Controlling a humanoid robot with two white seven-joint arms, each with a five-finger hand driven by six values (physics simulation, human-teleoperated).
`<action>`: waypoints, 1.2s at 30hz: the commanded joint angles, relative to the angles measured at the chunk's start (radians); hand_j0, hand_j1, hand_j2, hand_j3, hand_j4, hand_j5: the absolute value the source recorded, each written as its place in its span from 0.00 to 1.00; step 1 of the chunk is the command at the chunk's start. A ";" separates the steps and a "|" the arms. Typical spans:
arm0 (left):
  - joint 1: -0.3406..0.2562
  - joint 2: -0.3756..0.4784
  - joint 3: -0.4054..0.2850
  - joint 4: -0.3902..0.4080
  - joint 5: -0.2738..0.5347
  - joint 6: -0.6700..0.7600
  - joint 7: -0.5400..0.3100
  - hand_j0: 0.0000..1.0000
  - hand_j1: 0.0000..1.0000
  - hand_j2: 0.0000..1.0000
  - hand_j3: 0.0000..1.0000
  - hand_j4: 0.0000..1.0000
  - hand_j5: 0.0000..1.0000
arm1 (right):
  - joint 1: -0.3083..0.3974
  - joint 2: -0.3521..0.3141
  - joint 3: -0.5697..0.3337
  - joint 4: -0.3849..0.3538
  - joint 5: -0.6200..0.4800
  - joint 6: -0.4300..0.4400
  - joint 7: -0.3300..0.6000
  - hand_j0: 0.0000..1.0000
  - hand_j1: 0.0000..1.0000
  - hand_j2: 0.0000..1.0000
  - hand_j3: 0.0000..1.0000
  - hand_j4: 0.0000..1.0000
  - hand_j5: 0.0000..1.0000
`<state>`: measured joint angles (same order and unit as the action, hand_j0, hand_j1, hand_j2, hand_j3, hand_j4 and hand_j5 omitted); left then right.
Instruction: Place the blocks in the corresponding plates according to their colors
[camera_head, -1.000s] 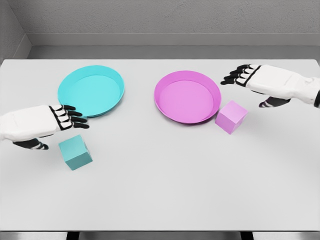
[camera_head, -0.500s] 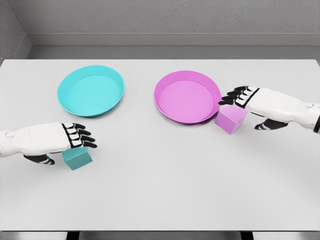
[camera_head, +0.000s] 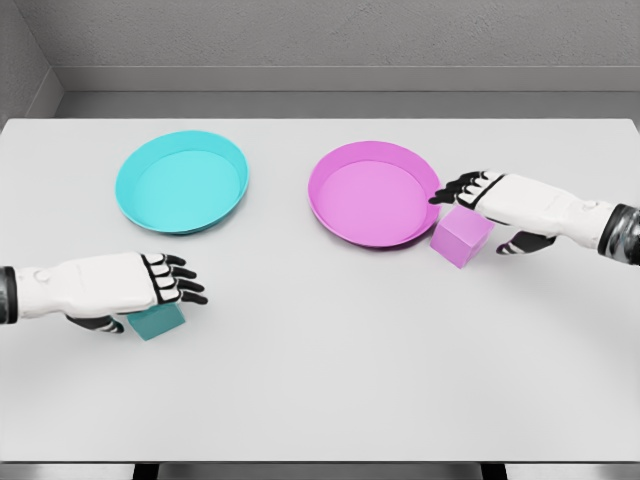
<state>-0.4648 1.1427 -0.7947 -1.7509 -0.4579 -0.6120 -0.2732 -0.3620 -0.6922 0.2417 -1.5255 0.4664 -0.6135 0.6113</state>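
Resting on the desk (camera_head: 330, 380), the teal block (camera_head: 158, 321) is covered by the left hand (camera_head: 135, 285), near the teal plate (camera_head: 182, 182); the pink block (camera_head: 462, 237) is overhung by the right hand (camera_head: 497, 197), just beside the pink plate (camera_head: 374, 193). Fingers are spread, nothing gripped. Opposite faces should be pinched squarely before lifting. No writing is seen.

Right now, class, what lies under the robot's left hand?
The teal block sits on the table beneath the left hand. Only its lower right part shows; the hand covers its top and left side.
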 joint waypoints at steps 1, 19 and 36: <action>0.000 -0.020 -0.006 0.016 -0.025 0.001 0.002 1.00 1.00 1.00 1.00 1.00 1.00 | 0.000 0.010 0.025 0.001 -0.002 0.003 0.000 1.00 1.00 1.00 1.00 1.00 1.00; -0.003 -0.014 -0.015 0.021 -0.044 0.001 0.000 0.58 0.58 0.58 0.58 0.58 0.58 | -0.015 0.036 0.054 0.004 0.101 0.003 0.000 1.00 1.00 1.00 1.00 1.00 1.00; -0.116 -0.044 0.000 0.096 -0.004 0.001 0.003 0.45 0.45 0.45 0.45 0.45 0.45 | -0.023 0.074 0.051 0.062 0.144 0.003 0.000 1.00 1.00 1.00 1.00 1.00 1.00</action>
<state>-0.5950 1.1096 -0.7993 -1.6817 -0.4818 -0.6125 -0.2714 -0.3850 -0.6203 0.2935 -1.4673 0.6147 -0.6136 0.6113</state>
